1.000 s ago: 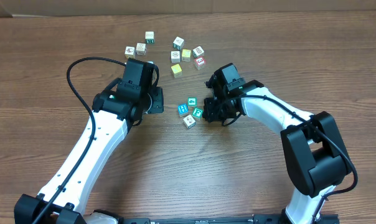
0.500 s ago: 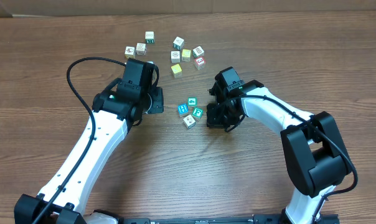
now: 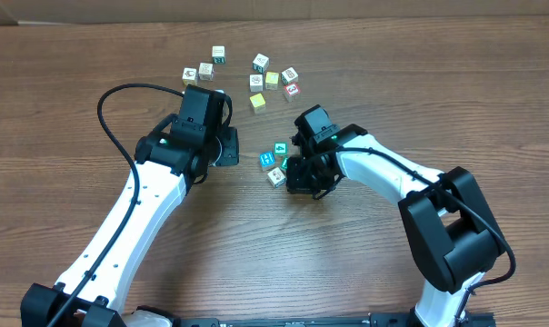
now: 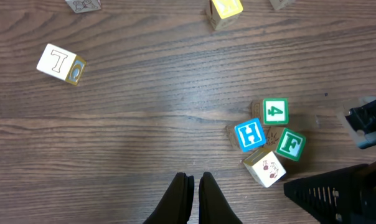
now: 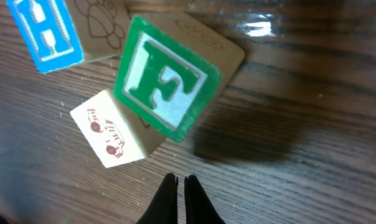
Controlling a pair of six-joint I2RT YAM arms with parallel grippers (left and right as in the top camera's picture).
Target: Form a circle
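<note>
The circle [image 4: 267,138] shows its F cube [image 5: 163,84] clearly only from wrists.

The circle cubes [image 4: 249,135] are pale painted wood on a grained, faintly glossy table [image 4: 113,124]

Table [image 3: 93,54] bears loose cubes [image 3: 257,101] and, seemingly, a circle [image 3: 267,160].

The right tool [image 5: 178,182] pokes up from the bottom edge, its two fingers pressed together and holding nothing. Just above it, on the brown wooden desk [image 5: 312,155], a green-edged block [image 5: 166,84] with a green F touches a white block [image 5: 110,134] with a little car picture. A blue H block [image 5: 45,31] sits at the top left.
</note>
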